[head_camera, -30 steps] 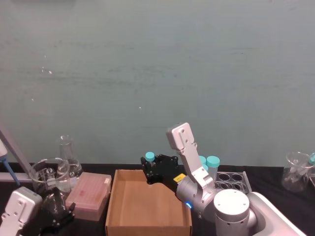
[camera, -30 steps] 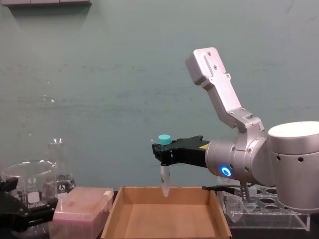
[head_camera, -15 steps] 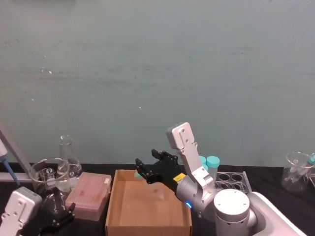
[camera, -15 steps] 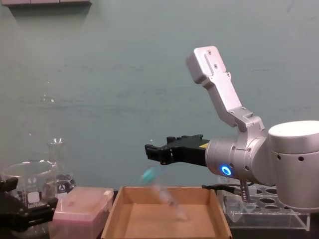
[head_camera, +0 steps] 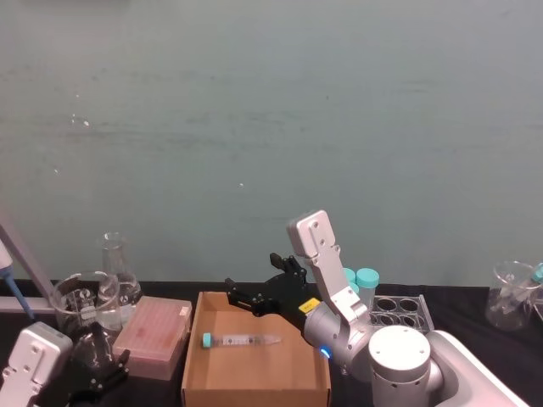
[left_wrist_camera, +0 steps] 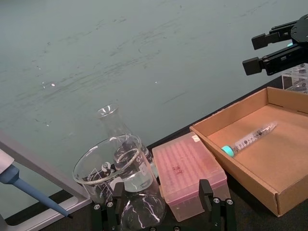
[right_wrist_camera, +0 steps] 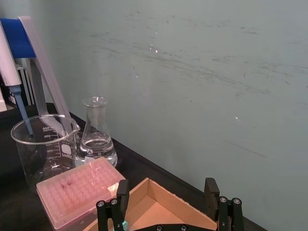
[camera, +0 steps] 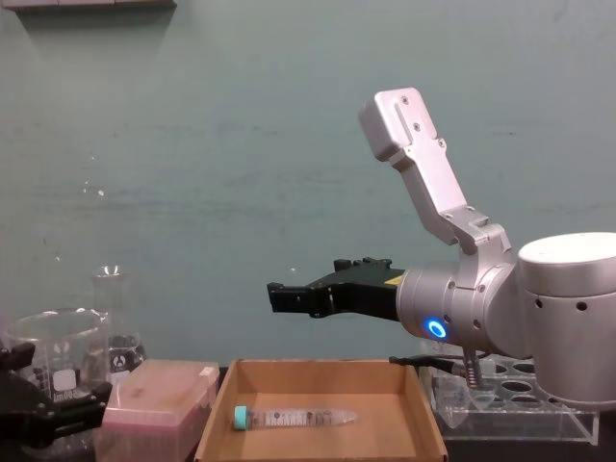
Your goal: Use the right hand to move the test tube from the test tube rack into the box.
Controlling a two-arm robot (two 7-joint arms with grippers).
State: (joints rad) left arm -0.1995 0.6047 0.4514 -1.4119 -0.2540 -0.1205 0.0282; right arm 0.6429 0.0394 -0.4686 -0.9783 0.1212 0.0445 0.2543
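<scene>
Now the box [head_camera: 257,365] serves as the landmark: a shallow brown cardboard tray with low walls, sitting on the dark table. Above its far wall hangs the right hand [camera: 289,298], a black two-finger gripper on the silver-grey arm [camera: 452,250] with its blue ring light [camera: 438,330] glowing; its fingers [head_camera: 240,298] are spread wide and hold nothing. To the right of the box, partly behind the arm, stands the test tube rack [camera: 510,399], clear acrylic with rows of round holes, and two wider teal-capped tubes [head_camera: 365,284] rise from its near-box end. Just left of the box lies a pink translucent box [head_camera: 155,335], close against the cardboard wall. Farther left of that are a glass beaker [head_camera: 85,301] and a conical flask [head_camera: 114,267], near each other. The left gripper [head_camera: 100,366] sits low at the left of the box, beside the pink box, its fingers apart and empty in the left wrist view. Inside the box, the test tube [head_camera: 240,340] lies flat on the floor, teal cap [camera: 241,417] toward the pink box and conical tip toward the rack, below the right hand and clear of it.
</scene>
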